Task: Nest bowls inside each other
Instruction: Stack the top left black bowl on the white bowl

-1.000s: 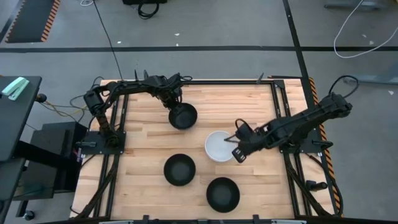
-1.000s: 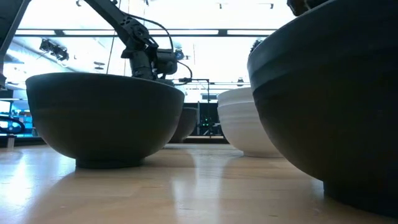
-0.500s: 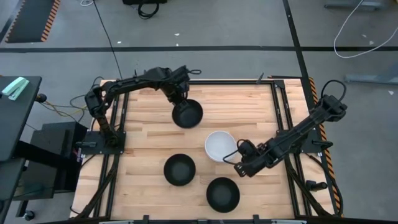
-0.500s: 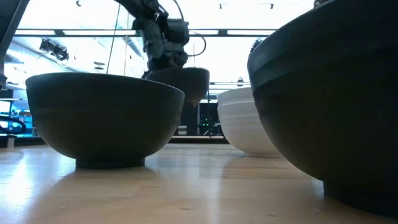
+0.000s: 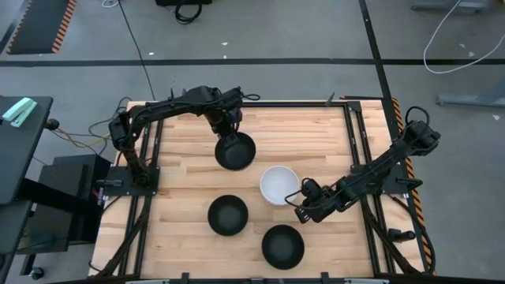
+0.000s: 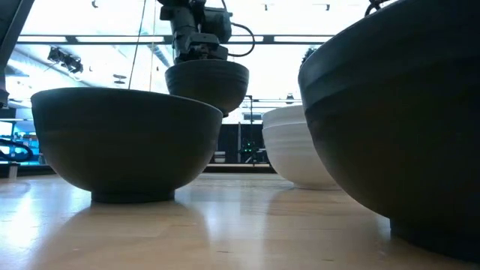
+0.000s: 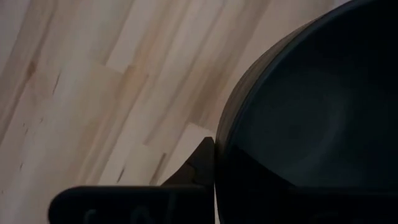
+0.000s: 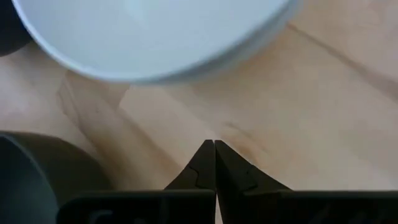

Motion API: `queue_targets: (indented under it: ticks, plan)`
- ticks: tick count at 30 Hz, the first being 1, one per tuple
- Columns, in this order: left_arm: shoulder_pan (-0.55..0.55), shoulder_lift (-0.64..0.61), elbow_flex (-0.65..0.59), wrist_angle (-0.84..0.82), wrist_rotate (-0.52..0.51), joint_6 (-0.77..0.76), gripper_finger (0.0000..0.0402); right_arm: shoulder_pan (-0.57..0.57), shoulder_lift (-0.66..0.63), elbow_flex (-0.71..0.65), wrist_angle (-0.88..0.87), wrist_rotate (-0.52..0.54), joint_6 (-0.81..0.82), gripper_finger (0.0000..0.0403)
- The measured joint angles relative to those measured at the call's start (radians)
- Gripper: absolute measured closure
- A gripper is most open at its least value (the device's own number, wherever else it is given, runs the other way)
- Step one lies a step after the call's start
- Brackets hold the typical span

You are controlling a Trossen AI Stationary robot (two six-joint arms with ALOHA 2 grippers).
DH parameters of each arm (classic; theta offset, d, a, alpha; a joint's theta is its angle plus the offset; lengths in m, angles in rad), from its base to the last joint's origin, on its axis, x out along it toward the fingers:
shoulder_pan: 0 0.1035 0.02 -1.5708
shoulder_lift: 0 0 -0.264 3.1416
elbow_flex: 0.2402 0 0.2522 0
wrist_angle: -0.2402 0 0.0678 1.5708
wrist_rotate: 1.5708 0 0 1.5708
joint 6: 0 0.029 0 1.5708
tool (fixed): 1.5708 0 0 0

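The pale wooden table (image 5: 181, 177) sits in a dark metal frame on a grey floor; the low view looks into a bright room with ceiling lights. Bare wood lies open along the table's left side and far right corner. The left tool (image 5: 226, 131) pinches the rim of a black bowl (image 5: 235, 151) held clear above the table (image 6: 207, 84). Below it in the high view rests a second black bowl (image 5: 227, 214), then a third (image 5: 282, 245) near the front edge. The white bowl (image 5: 280, 185) stands mid-table, nothing visible inside. Just beside it, the right tool (image 5: 300, 212) hovers with fingers pressed together (image 8: 214, 163).
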Motion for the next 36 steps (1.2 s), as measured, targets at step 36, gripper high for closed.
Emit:
queue_targets:
  ticks: [36]
  plan:
    - [-0.039, 0.002, 0.07, 0.025, 0.0, -0.108, 0.0391, -0.56, 0.011, 0.005, 0.214, -0.248, -0.718, 0.0403]
